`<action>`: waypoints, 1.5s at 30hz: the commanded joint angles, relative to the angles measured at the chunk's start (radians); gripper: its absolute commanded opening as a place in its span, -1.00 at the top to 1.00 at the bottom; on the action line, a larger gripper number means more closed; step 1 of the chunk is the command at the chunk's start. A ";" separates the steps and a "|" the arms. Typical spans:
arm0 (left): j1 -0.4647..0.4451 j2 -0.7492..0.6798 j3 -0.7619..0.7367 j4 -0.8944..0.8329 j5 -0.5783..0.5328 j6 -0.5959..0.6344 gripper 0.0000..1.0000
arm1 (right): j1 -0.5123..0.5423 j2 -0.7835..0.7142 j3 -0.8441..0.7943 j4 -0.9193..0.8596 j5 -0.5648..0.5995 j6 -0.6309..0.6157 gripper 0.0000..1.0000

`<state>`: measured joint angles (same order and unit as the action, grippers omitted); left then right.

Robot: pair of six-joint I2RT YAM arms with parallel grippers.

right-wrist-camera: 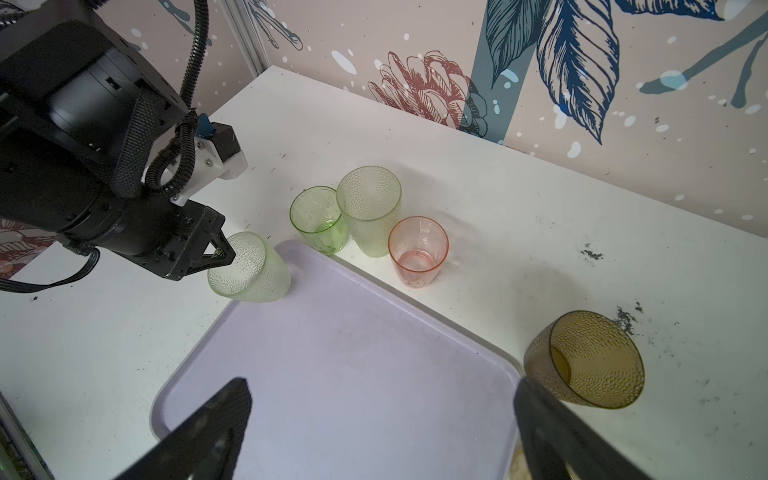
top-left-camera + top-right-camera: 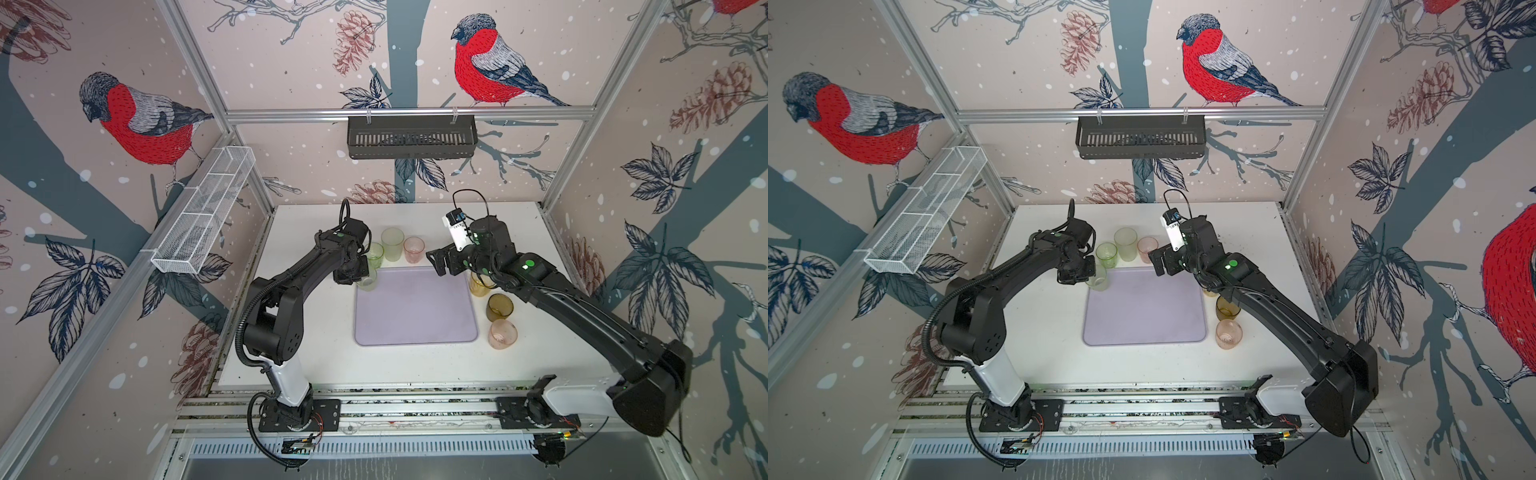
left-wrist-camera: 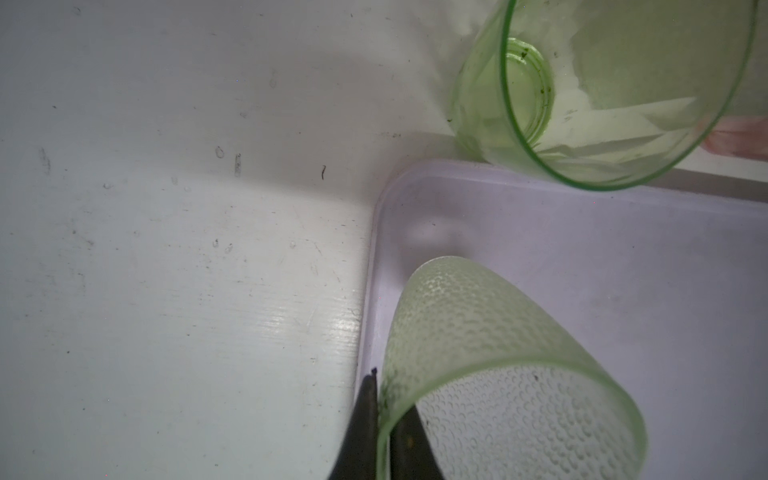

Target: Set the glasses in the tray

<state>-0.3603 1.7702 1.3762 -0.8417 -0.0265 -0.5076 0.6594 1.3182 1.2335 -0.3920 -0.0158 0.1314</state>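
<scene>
My left gripper (image 2: pixel 358 275) is shut on the rim of a frosted pale green glass (image 3: pixel 478 353), one finger inside and one outside. The glass (image 1: pixel 249 274) hangs tilted, its base over the far-left corner of the lavender tray (image 2: pixel 415 320). My right gripper (image 1: pixel 382 399) is open and holds nothing, above the tray's far-right part (image 1: pixel 332 353). Behind the tray stand a clear green glass (image 2: pixel 375 254), a taller frosted green one (image 2: pixel 392 243) and a pink one (image 2: pixel 414 249). To the tray's right stand a yellow-amber glass (image 2: pixel 478 287), partly hidden by the right arm, a dark amber one (image 2: pixel 500 307) and a pink one (image 2: pixel 503 333).
A black slotted basket (image 2: pixel 411 137) hangs on the back wall. A white wire mesh basket (image 2: pixel 203 212) is fixed along the left wall. The walls close in the white table (image 2: pixel 299 340) on three sides.
</scene>
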 commanded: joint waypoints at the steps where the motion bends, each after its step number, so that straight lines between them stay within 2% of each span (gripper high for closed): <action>1: -0.003 0.010 0.002 0.016 0.000 0.000 1.00 | -0.001 0.001 0.004 0.012 -0.003 0.011 -0.99; 45: -0.014 0.054 0.009 0.005 -0.030 0.015 1.00 | -0.011 -0.013 -0.013 0.031 -0.012 0.011 -0.99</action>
<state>-0.3717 1.8214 1.3827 -0.8242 -0.0345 -0.4976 0.6483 1.3121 1.2228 -0.3878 -0.0200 0.1349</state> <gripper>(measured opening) 0.083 0.996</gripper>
